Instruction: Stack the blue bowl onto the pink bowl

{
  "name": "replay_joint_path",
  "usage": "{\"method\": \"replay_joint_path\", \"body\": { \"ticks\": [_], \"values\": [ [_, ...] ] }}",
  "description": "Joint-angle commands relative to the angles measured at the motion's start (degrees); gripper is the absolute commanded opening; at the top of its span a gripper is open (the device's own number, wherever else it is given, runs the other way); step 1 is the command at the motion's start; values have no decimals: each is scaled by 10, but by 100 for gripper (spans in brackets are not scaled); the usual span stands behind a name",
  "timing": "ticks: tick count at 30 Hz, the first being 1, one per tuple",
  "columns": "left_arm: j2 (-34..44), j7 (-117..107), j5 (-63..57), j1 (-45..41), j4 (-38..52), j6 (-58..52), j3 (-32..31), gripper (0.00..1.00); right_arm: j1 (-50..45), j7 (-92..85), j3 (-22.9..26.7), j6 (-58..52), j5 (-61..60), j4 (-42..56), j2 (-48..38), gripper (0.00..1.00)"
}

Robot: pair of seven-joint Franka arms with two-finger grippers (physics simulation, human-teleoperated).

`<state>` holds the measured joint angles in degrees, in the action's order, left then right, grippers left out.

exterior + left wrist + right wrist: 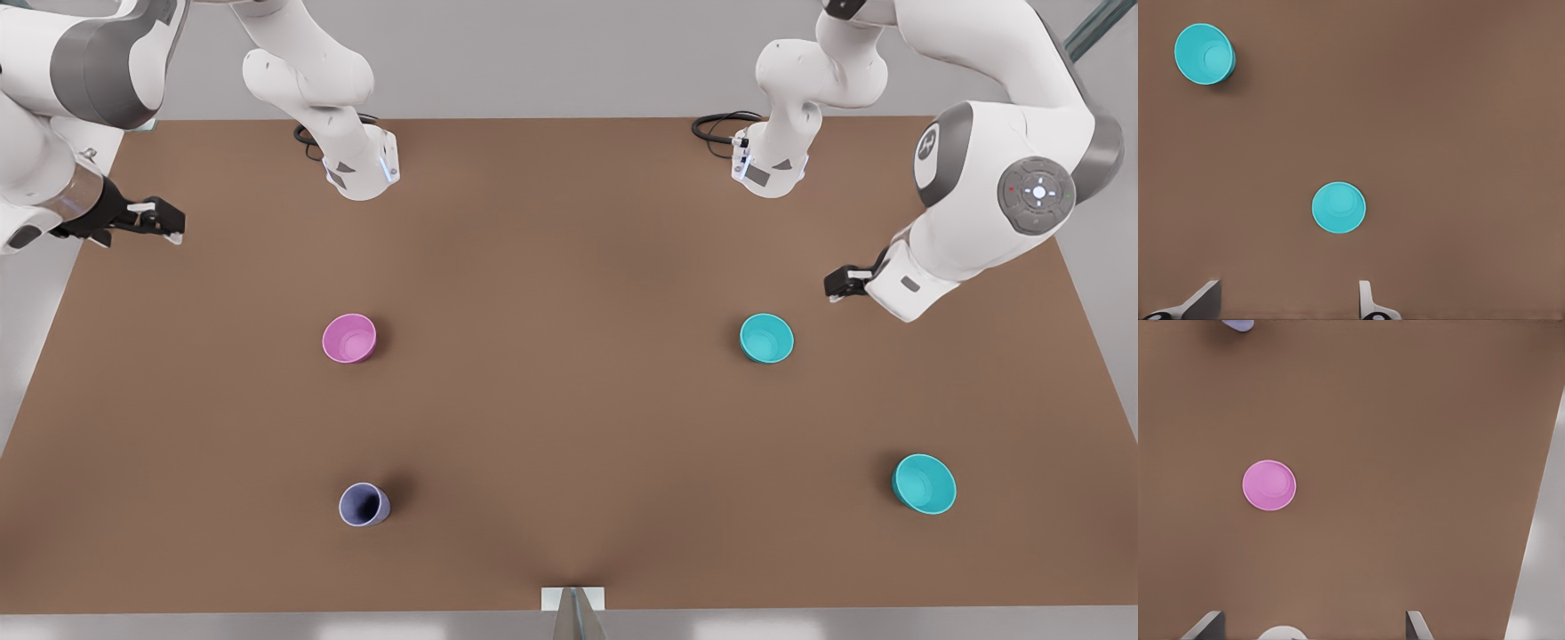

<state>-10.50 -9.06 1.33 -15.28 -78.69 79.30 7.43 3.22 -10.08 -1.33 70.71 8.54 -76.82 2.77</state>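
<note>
The pink bowl (348, 338) (1269, 485) stands upright on the brown table (569, 400), on the front view's left. One blue bowl (766, 338) (1338, 207) stands on the front view's right, and a look-alike turquoise bowl (924, 484) (1203, 53) sits nearer the front edge. My left gripper (836, 283) (1288, 300) hovers open above the table, close to the first blue bowl and holding nothing. High at the table's edge on the front view's left, my right gripper (164, 222) (1311, 625) is open and empty, apart from the pink bowl.
A lavender-blue cup (364, 504) (1238, 324) stands near the front edge, in front of the pink bowl. Both arm bases (360, 169) (769, 164) are mounted at the table's back edge. A small white fixture (573, 600) sits at the front edge's middle.
</note>
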Motion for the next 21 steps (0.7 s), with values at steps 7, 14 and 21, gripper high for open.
{"method": "replay_joint_path", "body": {
  "ticks": [7, 14, 21],
  "values": [
    [-1, -25, -4, 0, -4, -35, 1, 100, 70, 35, 4, 146, -12, -202, 87, 100],
    [0, -25, -5, 0, -5, -40, 0, 100, 121, 38, 5, 374, -128, -359, 148, 100],
    [4, -25, -5, 1, -5, -46, 1, 100, 87, 38, -4, 581, -227, -479, 154, 100]
  ]
}}
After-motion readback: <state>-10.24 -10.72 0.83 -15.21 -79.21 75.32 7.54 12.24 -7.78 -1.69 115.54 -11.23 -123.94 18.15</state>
